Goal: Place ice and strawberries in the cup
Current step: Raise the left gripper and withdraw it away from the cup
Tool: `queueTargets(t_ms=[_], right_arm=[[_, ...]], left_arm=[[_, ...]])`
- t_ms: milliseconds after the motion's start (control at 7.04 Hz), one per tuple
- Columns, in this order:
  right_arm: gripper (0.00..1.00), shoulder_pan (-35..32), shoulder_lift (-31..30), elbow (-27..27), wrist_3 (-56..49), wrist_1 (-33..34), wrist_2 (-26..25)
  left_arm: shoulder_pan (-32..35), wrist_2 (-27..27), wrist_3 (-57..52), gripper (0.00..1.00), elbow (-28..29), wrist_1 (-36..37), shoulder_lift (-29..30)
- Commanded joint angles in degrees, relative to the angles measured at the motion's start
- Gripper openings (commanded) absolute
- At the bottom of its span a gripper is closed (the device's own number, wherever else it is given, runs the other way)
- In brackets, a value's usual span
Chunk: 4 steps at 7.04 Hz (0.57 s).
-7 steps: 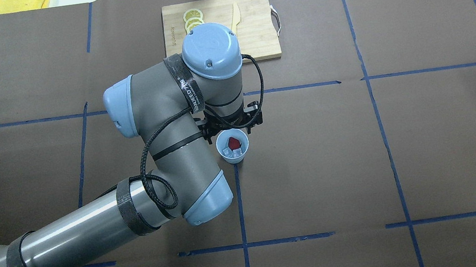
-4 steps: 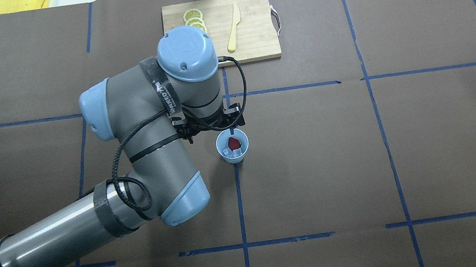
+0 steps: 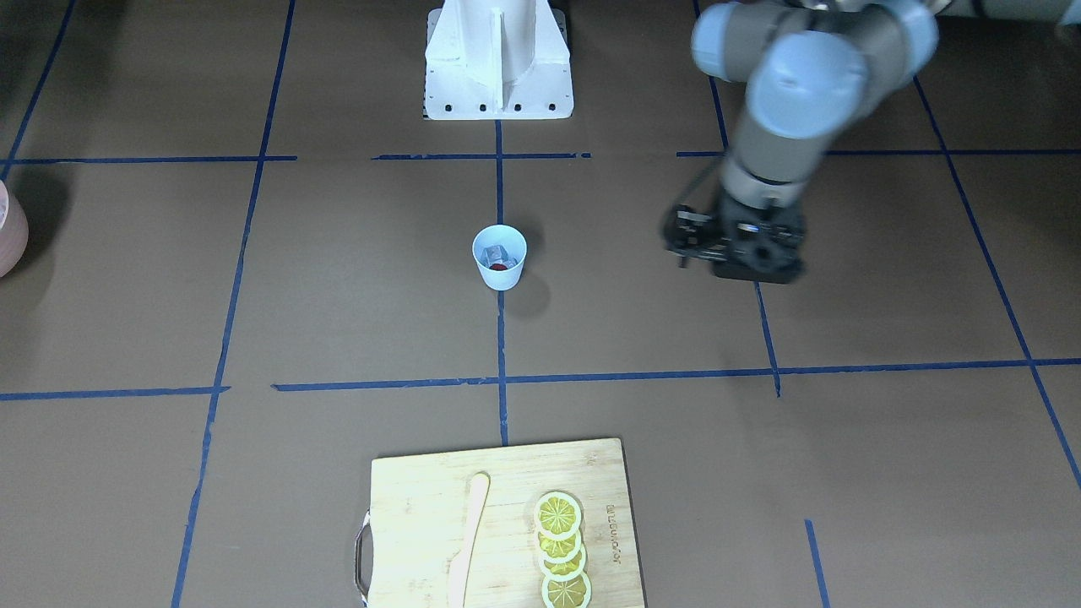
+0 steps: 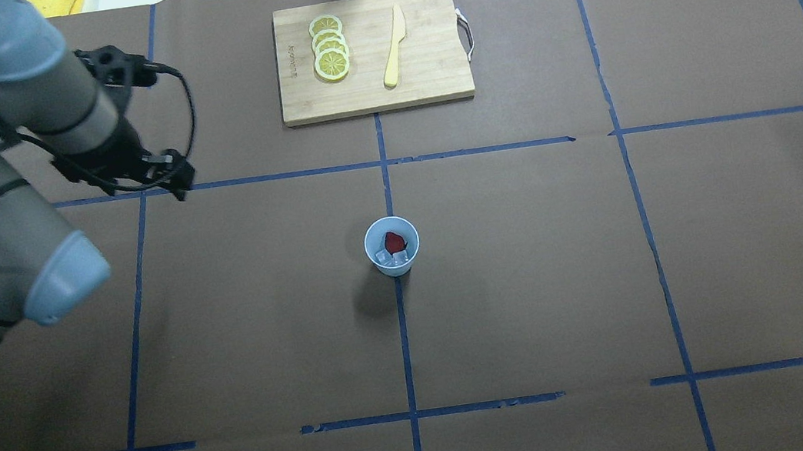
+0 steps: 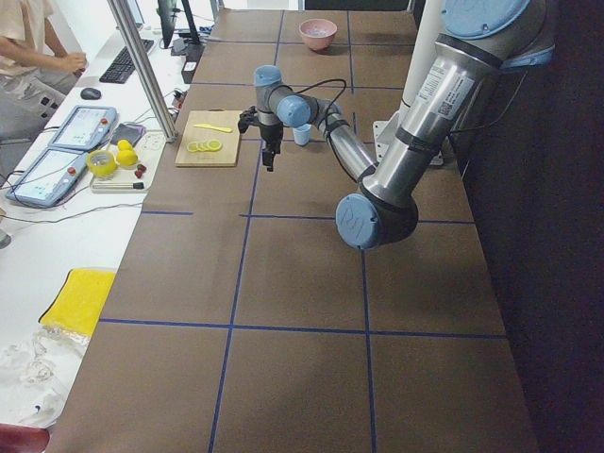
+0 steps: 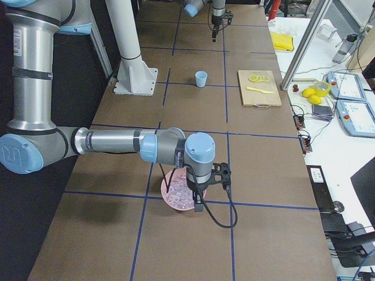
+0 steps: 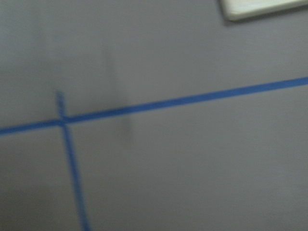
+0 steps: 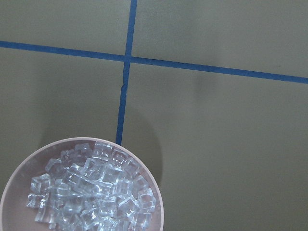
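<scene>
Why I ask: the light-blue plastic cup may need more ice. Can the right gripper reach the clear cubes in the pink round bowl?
Probably yes: right gripper hangs by the pink round bowl; nothing covers its clear ice cubes.

1. Setting: robotics laboratory.
2. Worktop (image 4: pixel 535 301): brown paper covering, marked with a blue tape grid (image 4: pixel 403 334).
3. Side bench (image 5: pixel 57 250): teach pendants (image 5: pixel 80 127), keyboard (image 5: pixel 124 64), seated operator (image 5: pixel 28 42).
</scene>
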<state>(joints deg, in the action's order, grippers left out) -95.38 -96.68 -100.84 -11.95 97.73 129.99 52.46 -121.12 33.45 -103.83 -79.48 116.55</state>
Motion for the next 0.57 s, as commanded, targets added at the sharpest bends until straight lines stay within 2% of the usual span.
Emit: queueTargets(t_ms=[0,284,426], right_arm=[[1.0,0.02,0.0,0.03,0.0,0.0,0.0],[1.0,0.02,0.0,0.11,0.0,0.0,0.0],[1.0,0.02,0.0,0.12,0.0,0.0,0.0]], left_arm=[[15.58,-8.22,-23.6,0.99,2.3,0.38,-7.98],[28.69,-13.33,-41.81,0.99,12.29,0.38,-9.76],[34.23,-15.7,-44.59,0.99,16.86,0.12,-9.77]])
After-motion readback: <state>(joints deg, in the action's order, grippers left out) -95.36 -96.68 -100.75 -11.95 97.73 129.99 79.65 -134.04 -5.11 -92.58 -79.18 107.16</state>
